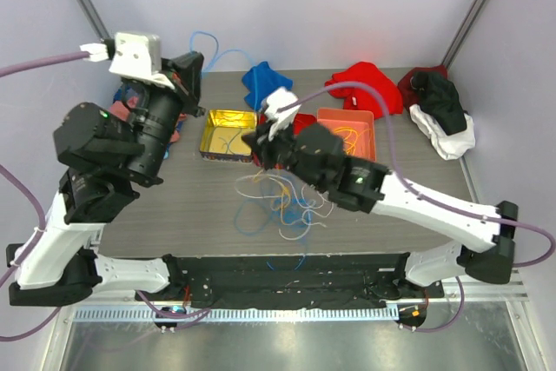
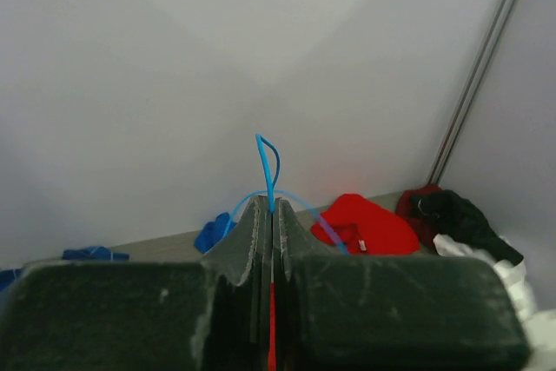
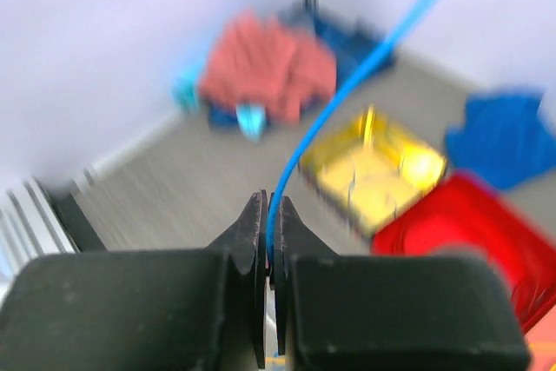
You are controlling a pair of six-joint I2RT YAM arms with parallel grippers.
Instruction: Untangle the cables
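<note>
The cables [image 1: 280,201] lie in a loose tangle of white, yellow, orange and blue loops on the grey table, just in front of my right arm. My left gripper [image 1: 189,69] is raised high at the back left and is shut on a blue cable [image 1: 214,41]. In the left wrist view a small loop of that blue cable [image 2: 269,167] sticks up from the closed left gripper [image 2: 272,206]. My right gripper [image 1: 257,143] hovers by the yellow tray and above the tangle. In the right wrist view the right gripper [image 3: 272,208] is shut on a blue cable [image 3: 347,84] that runs up and to the right.
A yellow tray [image 1: 228,115] and an orange tray [image 1: 346,115] holding thin wires sit mid-table. Blue cloth [image 1: 263,82], red cloth [image 1: 369,84] and dark and white clothes [image 1: 445,115] lie along the back and right. More cloths [image 1: 122,109] lie at the left.
</note>
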